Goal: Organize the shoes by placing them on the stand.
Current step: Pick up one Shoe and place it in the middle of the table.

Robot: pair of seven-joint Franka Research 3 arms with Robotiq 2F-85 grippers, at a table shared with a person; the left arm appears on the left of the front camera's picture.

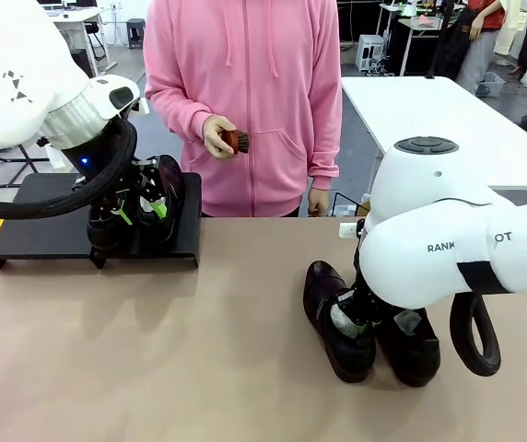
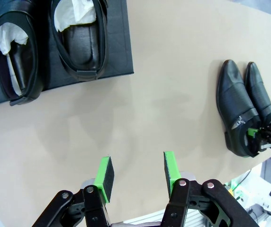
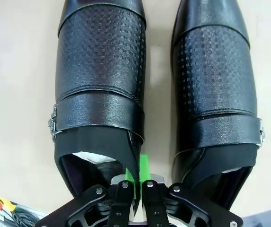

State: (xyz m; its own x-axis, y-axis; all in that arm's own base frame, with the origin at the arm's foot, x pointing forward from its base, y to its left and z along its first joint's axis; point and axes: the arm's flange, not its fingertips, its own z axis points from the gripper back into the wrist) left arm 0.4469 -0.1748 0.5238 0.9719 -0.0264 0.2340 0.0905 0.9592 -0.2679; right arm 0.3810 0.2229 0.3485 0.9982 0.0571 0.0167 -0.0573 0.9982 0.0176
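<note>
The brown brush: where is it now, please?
Front view: the brush is in the person's hand beyond the table's far edge, right of the stand.

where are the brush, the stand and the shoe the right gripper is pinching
brush (image 1: pixel 236 141), front view, brown body
stand (image 2: pixel 120 42), left wrist view, bare top near its edge
shoe (image 3: pixel 100 71), right wrist view, perforated upper

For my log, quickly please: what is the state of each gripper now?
Left gripper: open, holding nothing.
Right gripper: shut on the side wall of a shoe.
</note>
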